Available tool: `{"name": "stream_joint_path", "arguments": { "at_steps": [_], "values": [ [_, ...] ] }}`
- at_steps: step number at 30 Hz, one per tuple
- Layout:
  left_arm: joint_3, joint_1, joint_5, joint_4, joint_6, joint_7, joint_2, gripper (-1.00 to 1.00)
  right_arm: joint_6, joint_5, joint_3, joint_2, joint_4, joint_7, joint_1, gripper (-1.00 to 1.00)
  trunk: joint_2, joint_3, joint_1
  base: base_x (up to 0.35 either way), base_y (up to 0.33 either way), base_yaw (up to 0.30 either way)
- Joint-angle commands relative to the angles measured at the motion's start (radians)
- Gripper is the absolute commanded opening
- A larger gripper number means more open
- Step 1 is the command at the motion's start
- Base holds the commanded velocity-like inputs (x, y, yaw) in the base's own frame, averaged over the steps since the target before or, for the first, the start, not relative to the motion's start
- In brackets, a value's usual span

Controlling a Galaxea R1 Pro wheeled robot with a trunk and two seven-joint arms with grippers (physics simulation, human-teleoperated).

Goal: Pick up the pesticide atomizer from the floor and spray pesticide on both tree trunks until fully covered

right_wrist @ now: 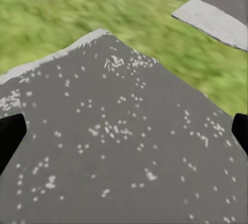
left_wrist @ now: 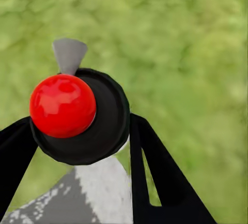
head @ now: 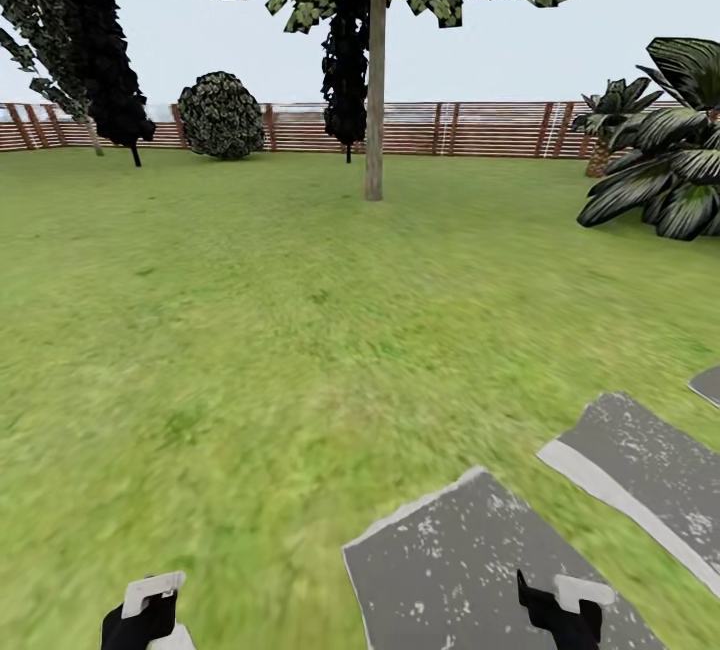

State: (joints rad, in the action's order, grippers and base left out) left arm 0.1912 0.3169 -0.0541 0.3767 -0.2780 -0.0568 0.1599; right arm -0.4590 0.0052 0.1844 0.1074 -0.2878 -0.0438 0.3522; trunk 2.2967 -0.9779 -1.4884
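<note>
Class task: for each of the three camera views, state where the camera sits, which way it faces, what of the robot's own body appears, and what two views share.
Head view: on the robot's head, facing forward and down over the lawn to a tree trunk and the fence; both grippers, left gripper and right gripper, at the bottom edge.
Left wrist view: near the left gripper, looking along its dark fingers at grass; they hold the pesticide atomizer.
Right wrist view: near the right gripper, facing down; fingers at both edges.
Shared: head and right wrist views both show the speckled grey paving slab.

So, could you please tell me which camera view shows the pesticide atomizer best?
The left wrist view: the pesticide atomizer sits large between the left claw's black fingers, its red knob and grey nozzle clear against the grass. The head view gives just the claw's tip at the lower edge; the right wrist view looks onto a grey paving slab.
</note>
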Motion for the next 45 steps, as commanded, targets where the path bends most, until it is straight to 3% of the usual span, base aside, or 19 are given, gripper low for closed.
{"name": "stream_joint_path", "arguments": {
  "at_steps": [1, 45],
  "values": [
    [0.004, 0.001, -0.006, -0.001, -0.003, -0.006, 0.000, -1.00, -0.003, 0.001, 0.000, 0.000, 0.001, -0.003, 0.001, 1.00, 0.000, -0.001, 0.000, 0.338, 0.000, 0.000],
    [0.004, 0.001, -0.006, -0.001, -0.002, -0.006, 0.000, -1.00, -0.004, 0.001, 0.000, 0.000, 0.002, -0.003, 0.001, 1.00, 0.000, -0.001, 0.000, 0.338, 0.000, -0.013]
  ]
}}
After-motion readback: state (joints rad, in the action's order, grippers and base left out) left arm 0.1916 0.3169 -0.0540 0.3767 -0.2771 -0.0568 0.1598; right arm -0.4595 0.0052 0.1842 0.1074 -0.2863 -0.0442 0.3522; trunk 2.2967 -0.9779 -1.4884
